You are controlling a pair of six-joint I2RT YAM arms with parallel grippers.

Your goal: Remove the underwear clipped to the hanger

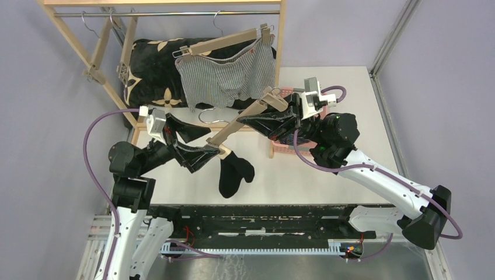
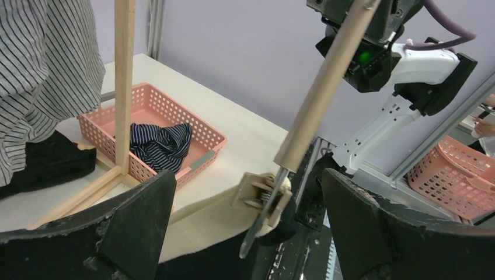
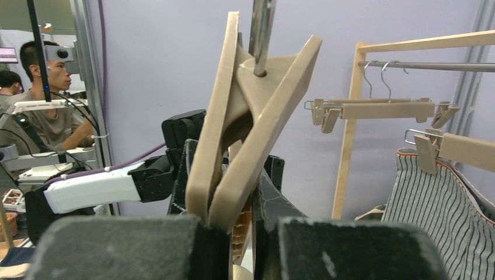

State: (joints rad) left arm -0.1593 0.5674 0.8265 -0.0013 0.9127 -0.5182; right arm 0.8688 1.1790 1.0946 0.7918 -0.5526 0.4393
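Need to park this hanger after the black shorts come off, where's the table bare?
Bare table: the back right corner, between the right gripper and the table's right edge, and the near strip between the hanging black shorts and the right arm. Crowded: the middle, where the right gripper, the hanger and the pink basket meet, and back left under the rack.

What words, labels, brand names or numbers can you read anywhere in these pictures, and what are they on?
None can be read.
The black cushion carries only cream flower marks, no letters that I can make out.
The wooden hanger, the pinstriped shorts and the pink basket show no legible print.
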